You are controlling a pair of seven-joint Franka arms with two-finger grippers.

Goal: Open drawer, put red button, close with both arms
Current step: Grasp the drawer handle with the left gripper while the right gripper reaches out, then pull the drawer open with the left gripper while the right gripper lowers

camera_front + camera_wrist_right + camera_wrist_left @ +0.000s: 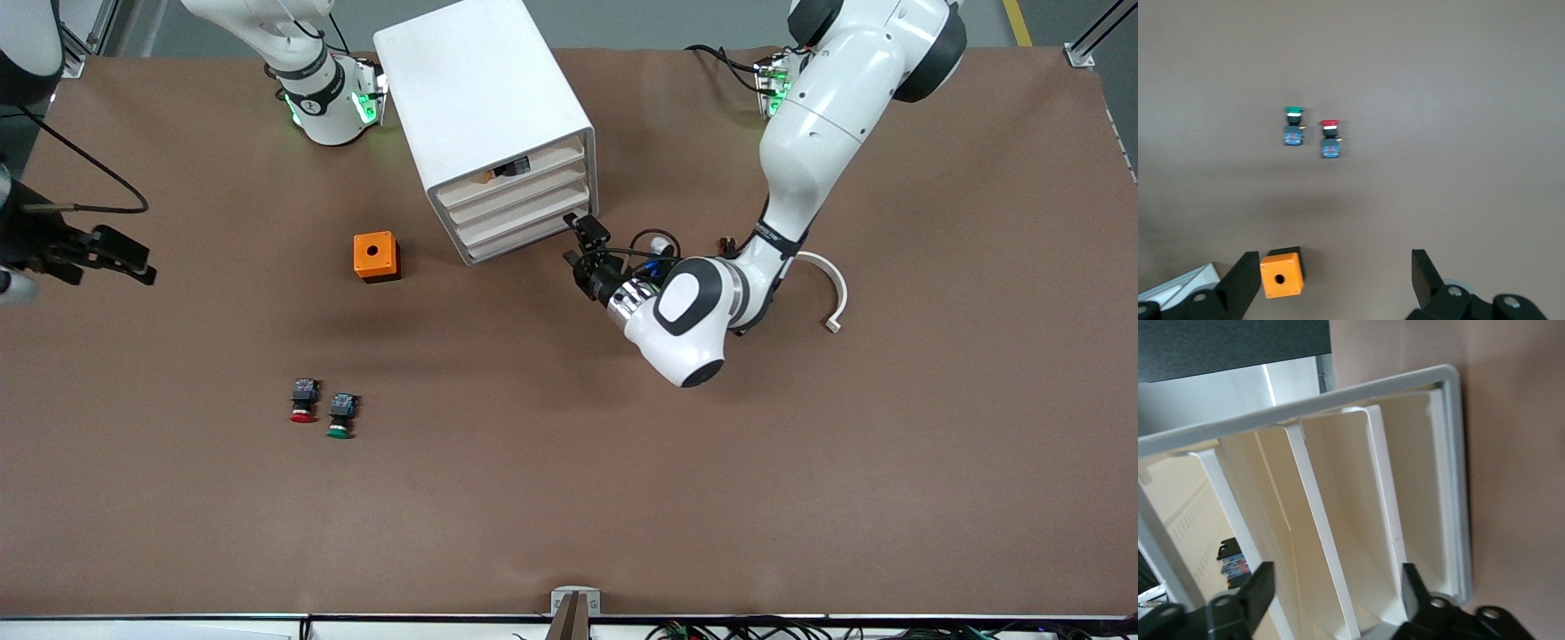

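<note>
My left arm [800, 169] reaches down and across, wrist bent low, its gripper [578, 240] level with fingers [1261, 583] spread apart. My right gripper [116, 258] hangs in the air at its own end, fingers [1245, 277] wide, waiting.

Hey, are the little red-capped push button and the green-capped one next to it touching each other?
Apart. The right wrist view shows bare brown table between the red-capped push button and the green-capped push button; the front view shows the same gap.

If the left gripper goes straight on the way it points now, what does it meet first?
Most likely the drawer fronts of the white cabinet: the left gripper points straight at them, fingers open.
</note>
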